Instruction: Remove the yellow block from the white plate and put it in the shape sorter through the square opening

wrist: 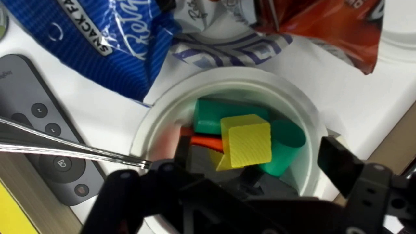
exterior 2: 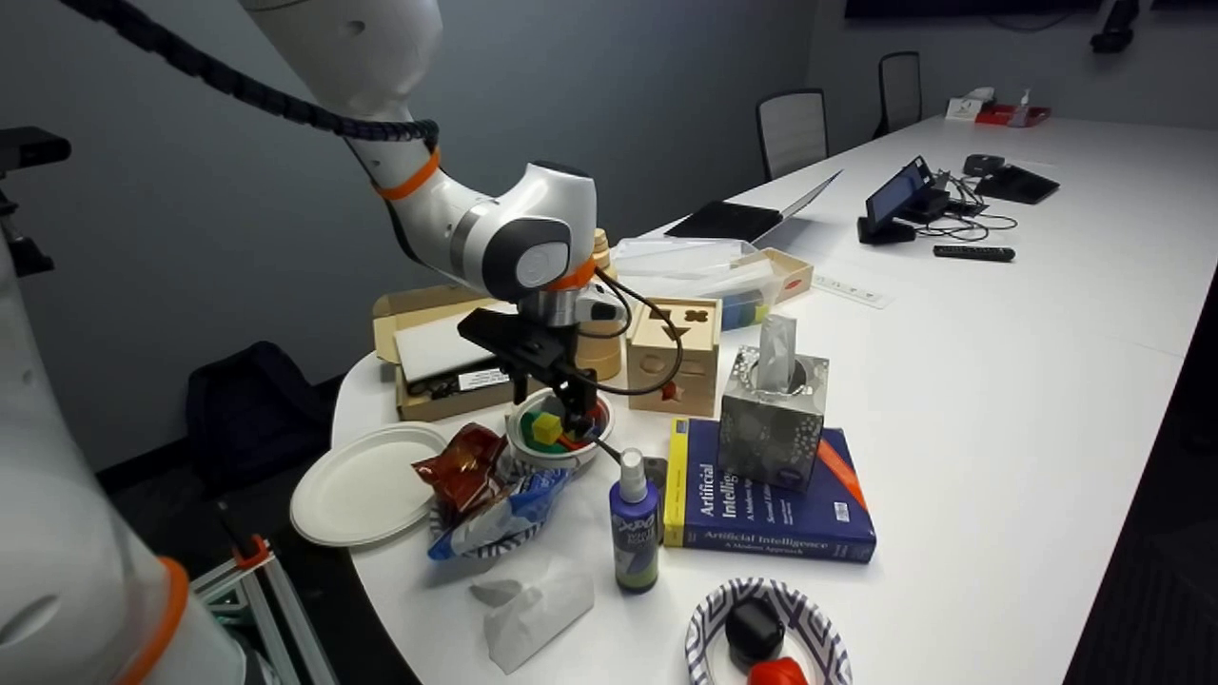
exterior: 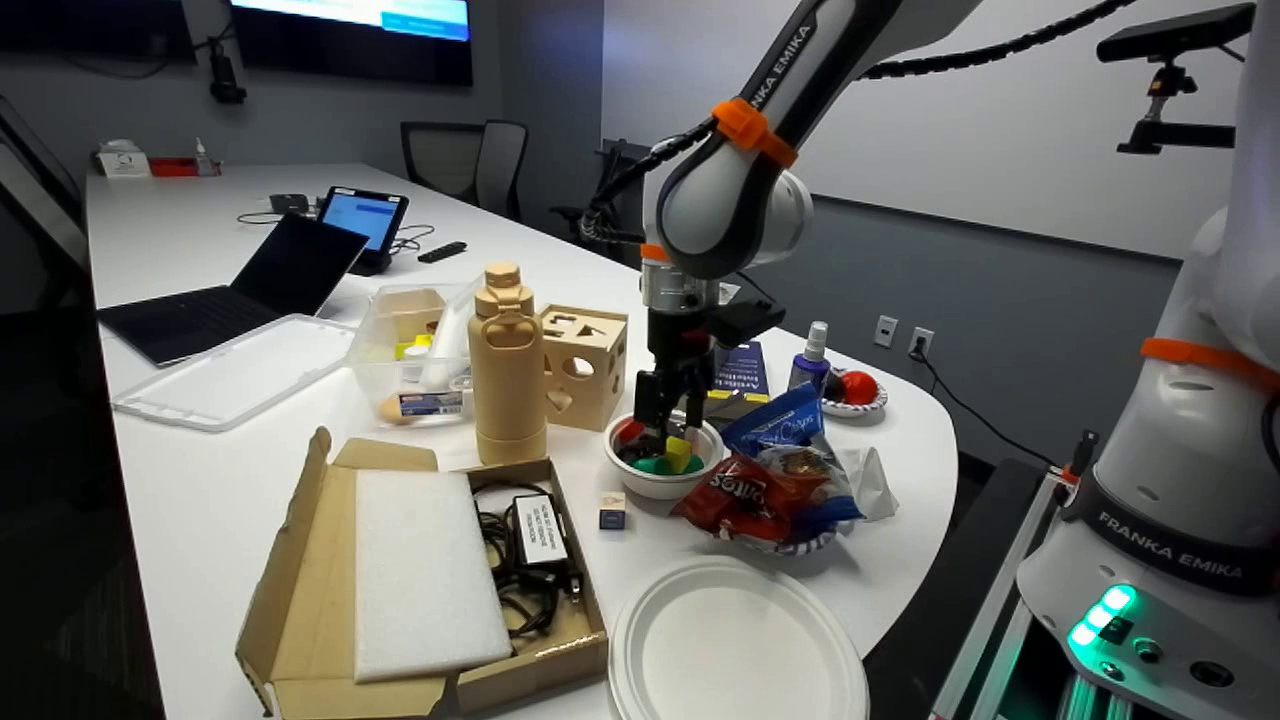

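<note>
The yellow block (wrist: 249,143) lies on top of green, red and dark pieces in the white plate (wrist: 260,76), a small round bowl-like dish. The block shows in both exterior views (exterior: 679,452) (exterior 2: 547,427), as does the white plate (exterior: 660,488) (exterior 2: 552,460). My gripper (wrist: 261,159) is open above the dish, its fingers wide apart with nothing held. The yellow block lies in front of the gap between them, apart from both. The gripper also shows in an exterior view (exterior: 672,405). The shape sorter (exterior: 600,398), a pale wooden cube, stands close by the dish; its holed top and sides also show (exterior 2: 699,379).
Snack bags (exterior: 750,490) crowd the dish on one side, a paper plate (exterior: 740,640) beyond. A tan bottle (exterior: 508,380) stands beside the sorter. An open cardboard box (exterior: 430,580), a small cube (exterior: 612,511), a spray bottle (exterior 2: 635,533), a book (exterior 2: 761,533) and tissues (exterior 2: 773,428) surround it.
</note>
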`<state>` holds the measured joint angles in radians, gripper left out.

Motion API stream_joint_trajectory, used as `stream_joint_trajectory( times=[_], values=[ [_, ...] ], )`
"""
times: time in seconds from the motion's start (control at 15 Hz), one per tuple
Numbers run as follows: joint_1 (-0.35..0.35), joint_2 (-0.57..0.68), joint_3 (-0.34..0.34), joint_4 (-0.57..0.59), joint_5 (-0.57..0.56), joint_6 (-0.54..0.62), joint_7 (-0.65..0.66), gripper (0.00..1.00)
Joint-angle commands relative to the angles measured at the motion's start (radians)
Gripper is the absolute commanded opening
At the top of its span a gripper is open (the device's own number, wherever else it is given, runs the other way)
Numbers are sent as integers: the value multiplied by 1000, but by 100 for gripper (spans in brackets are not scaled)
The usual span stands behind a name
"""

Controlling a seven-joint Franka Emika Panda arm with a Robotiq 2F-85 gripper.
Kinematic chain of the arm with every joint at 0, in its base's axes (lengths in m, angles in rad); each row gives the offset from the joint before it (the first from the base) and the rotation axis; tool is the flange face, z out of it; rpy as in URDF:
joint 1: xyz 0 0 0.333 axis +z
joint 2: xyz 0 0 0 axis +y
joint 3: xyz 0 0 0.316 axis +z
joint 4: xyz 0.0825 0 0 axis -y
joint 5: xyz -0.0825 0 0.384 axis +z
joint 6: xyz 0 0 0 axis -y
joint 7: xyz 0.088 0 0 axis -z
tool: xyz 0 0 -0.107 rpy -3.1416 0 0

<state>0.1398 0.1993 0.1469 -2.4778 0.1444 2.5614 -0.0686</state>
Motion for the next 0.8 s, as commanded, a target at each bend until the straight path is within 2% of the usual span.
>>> stream_joint_trajectory(
  times=[0.0, 0.6, 0.67, 0.73],
  values=[
    [-15, 17, 0, 15, -16, 1, -10, 100],
    [-13, 24, 9, 15, -13, 0, -6, 98],
    [-13, 27, 7, 15, -16, -3, -4, 81],
    [-13, 28, 7, 14, -16, -3, -4, 73]
  ],
)
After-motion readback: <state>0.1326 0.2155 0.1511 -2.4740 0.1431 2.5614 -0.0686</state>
